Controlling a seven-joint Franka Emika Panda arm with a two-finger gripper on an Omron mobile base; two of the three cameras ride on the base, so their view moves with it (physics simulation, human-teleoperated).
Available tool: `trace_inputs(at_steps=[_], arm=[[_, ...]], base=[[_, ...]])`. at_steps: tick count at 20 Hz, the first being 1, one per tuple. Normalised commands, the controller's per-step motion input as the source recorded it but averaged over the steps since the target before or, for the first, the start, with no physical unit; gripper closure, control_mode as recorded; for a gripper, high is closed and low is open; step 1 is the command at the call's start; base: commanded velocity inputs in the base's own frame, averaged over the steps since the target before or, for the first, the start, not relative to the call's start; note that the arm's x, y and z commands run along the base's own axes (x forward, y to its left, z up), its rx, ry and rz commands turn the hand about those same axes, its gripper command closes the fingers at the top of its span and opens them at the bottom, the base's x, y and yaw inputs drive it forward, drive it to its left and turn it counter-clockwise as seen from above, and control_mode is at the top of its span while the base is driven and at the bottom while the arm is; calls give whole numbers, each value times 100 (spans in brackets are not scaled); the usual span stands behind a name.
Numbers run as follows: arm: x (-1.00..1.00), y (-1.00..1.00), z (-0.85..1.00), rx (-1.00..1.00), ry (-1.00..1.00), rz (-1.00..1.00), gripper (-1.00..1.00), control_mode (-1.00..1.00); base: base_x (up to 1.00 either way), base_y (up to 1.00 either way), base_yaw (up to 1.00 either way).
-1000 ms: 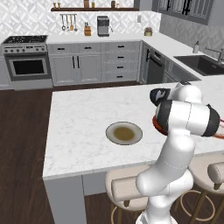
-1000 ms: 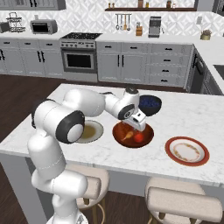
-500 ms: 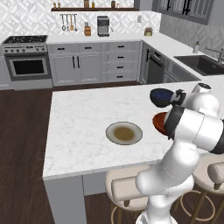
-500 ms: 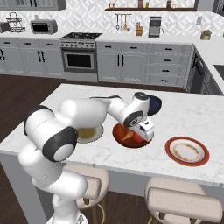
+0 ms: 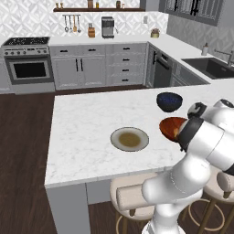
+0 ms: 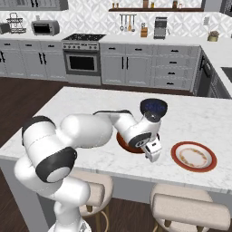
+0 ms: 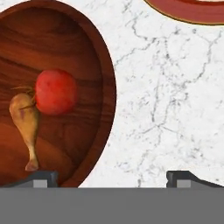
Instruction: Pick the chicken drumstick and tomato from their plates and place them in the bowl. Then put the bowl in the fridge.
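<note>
Left base view: on the white marble bench the olive-grey plate with its tan centre lies bare. To its right the reddish-brown wooden bowl is half hidden behind the arm, and the dark blue bowl stands just beyond the wooden one. No writing can be read on anything here.

Right base view: the wooden bowl shows as a red-brown edge under the arm's wrist. The hand hangs at the bowl's near right side, low over the bench. From here, unlike the left view, the white plate with the red-brown rim is visible, lying right of the bowl and apart from it. The blue bowl stands just behind the wooden one.

Hand view: the inside of the bowl is shown, glossy with dark grain. The round red tomato and the orange-tan chicken drumstick lie in it, touching, the drumstick's thin end pointing to the bowl's near wall. The fingertips stand spread wide, holding nothing, one over the bowl's rim and one over bare marble.
</note>
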Motion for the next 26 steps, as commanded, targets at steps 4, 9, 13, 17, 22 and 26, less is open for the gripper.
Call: trace_inputs(at_steps=[4, 9, 13, 17, 22, 26], arm=[[23, 0, -7, 21, 0, 0, -100, -100], [31, 0, -6, 3, 0, 0, -100, -100], [29, 0, -31, 0, 0, 0, -100, -100], [-9, 0, -44, 0, 5, 0, -100, -100], [-14, 15, -29, 0, 0, 0, -100, -100], [0, 16, 0, 0, -3, 0, -100, -100]], base=[[0, 0, 0], [0, 0, 0], [0, 0, 0], [0, 0, 0], [0, 0, 0], [0, 0, 0]])
